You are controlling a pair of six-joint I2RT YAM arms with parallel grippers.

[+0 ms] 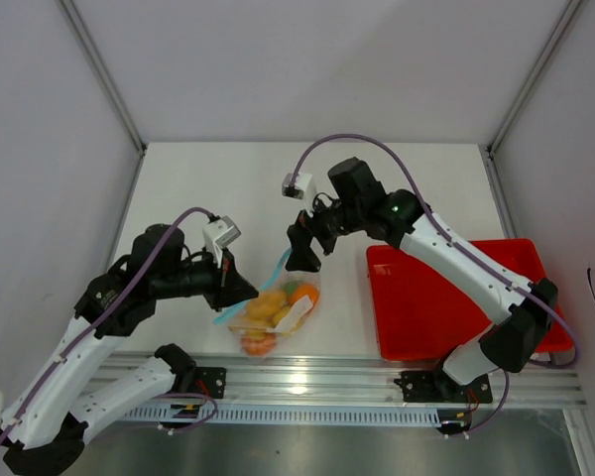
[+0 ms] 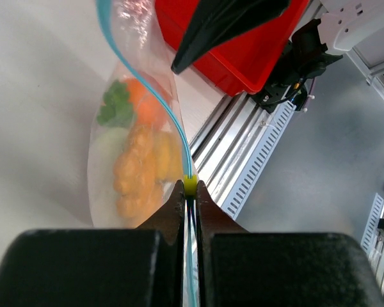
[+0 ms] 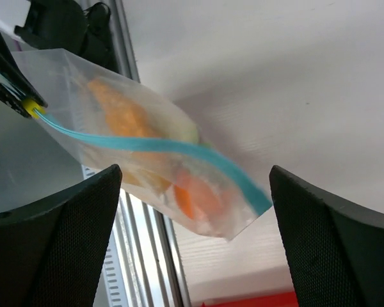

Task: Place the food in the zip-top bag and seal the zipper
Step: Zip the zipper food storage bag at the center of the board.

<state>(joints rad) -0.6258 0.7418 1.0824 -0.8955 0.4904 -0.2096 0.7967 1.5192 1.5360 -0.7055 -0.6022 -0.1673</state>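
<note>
At the counter's front edge the zip-top bag (image 1: 278,317) is held up, the food (image 1: 268,307) settled inside. Its zipper (image 2: 169,121) is clamped at one end by the left gripper (image 2: 189,192) as an anchor. The right gripper (image 1: 303,260) is spread open over the strip, seemingly for sealing.

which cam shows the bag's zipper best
Right wrist: the zipper runs nearly its full length across the zip-top bag, from the left gripper pinching its yellow end. Left wrist sees it edge-on, curving away; top external shows only short blue bits.
</note>
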